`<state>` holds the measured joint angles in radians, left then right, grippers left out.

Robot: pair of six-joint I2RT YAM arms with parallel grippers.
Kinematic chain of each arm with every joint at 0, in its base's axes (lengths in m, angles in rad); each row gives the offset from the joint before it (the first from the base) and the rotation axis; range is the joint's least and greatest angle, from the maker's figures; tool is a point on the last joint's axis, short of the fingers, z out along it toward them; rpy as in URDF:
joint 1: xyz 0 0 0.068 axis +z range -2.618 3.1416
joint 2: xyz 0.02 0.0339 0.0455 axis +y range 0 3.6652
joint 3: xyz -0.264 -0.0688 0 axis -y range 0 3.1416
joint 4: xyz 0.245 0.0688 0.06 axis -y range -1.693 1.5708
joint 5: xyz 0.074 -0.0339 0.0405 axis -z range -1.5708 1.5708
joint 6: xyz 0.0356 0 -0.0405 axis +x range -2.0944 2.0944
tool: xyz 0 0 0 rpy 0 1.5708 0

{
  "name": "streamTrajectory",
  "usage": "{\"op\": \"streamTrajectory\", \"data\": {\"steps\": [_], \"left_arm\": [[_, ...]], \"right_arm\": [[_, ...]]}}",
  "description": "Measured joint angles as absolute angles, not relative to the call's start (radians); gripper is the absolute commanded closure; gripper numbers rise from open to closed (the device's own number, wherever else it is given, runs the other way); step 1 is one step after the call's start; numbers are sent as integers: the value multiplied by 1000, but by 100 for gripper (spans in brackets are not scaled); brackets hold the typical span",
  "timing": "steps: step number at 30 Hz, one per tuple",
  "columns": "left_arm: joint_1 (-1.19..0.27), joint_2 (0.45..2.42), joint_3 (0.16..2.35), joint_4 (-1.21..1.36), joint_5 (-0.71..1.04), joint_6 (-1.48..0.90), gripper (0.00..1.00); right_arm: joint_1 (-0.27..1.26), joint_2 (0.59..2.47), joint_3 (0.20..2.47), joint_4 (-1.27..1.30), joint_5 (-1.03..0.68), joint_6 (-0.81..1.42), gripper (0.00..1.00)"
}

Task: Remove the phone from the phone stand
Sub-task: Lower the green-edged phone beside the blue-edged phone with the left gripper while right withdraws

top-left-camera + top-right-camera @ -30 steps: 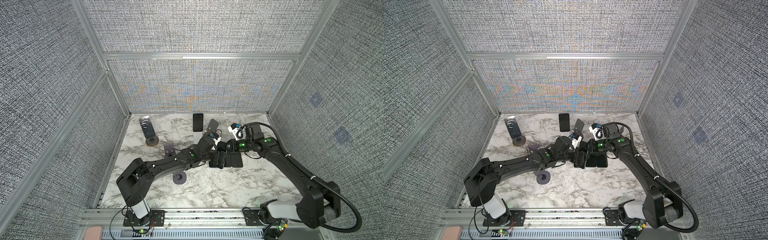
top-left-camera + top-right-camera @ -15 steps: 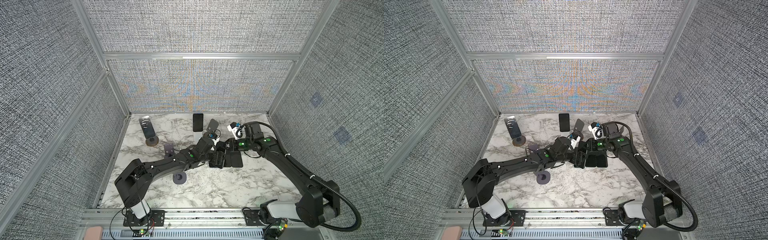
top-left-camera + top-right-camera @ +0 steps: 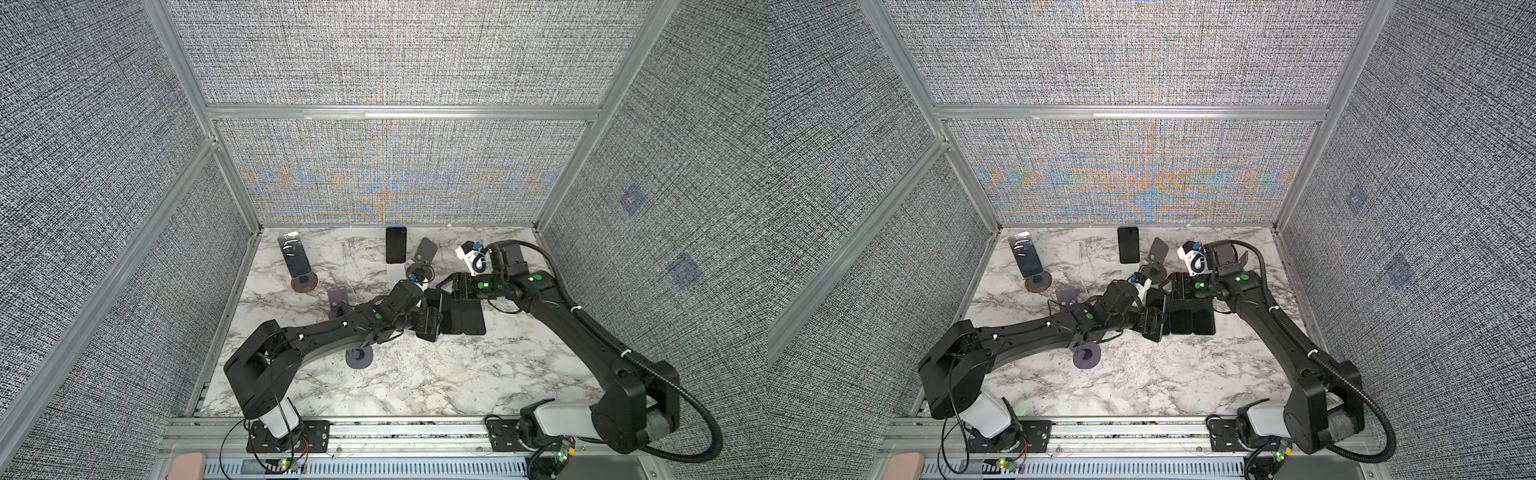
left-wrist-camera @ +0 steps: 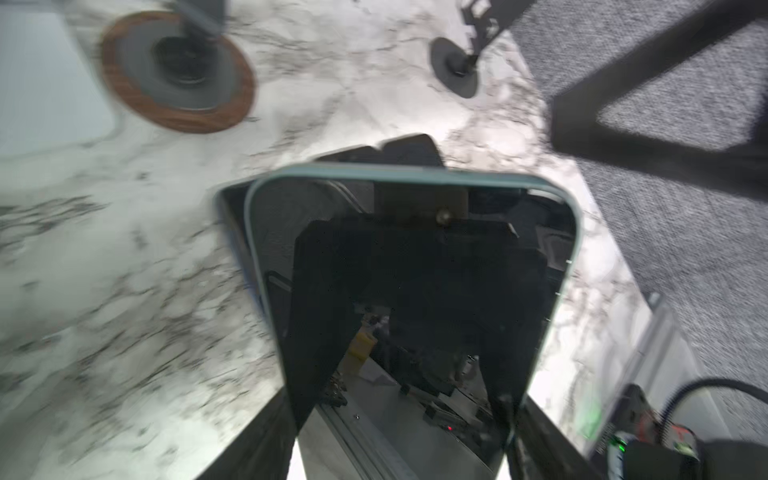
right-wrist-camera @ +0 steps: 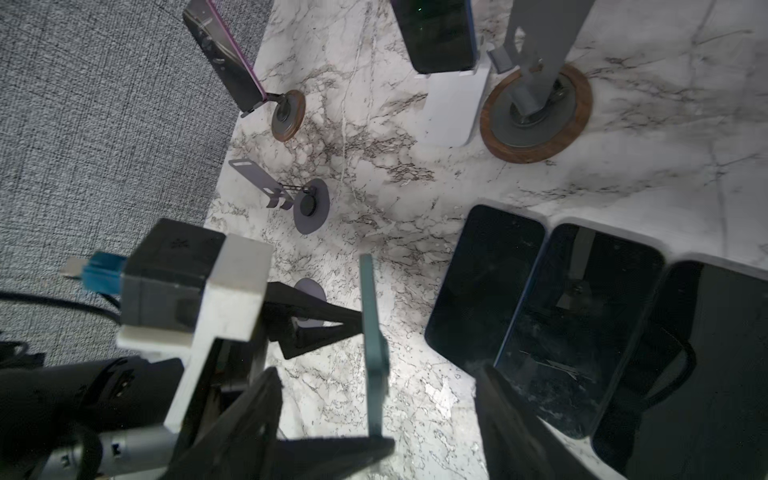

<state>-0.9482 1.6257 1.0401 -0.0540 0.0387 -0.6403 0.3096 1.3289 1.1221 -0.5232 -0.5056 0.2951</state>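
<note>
Teal-rimmed phone [image 5: 374,353], off its stand, sits clamped on edge in the left end effector [image 3: 430,328], right end effector [image 3: 446,291] spread apart, so tip it flat beside the three laid phones [image 3: 463,318], no overlap.

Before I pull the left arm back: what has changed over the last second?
The right gripper opened and let go of the phone; the left gripper now holds it alone by its side edges. Both arms barely shifted. The flat phones on the table and the two phones on stands stayed put.
</note>
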Motion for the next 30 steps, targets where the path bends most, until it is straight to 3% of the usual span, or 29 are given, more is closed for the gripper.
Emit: {"op": "streamTrajectory", "data": {"steps": [11,21,30], "left_arm": [[-907,1736,1196,-371,-212,-717,55],[-885,1903,1374,-515,-258,-710,53],[-855,2023,1491,-582,-197,-709,51]], "right_arm": [[268,1198,946,-526,-337,324,29],[217,1092,841,-541,-282,338,29],[209,1096,831,-541,-282,338,29]]}}
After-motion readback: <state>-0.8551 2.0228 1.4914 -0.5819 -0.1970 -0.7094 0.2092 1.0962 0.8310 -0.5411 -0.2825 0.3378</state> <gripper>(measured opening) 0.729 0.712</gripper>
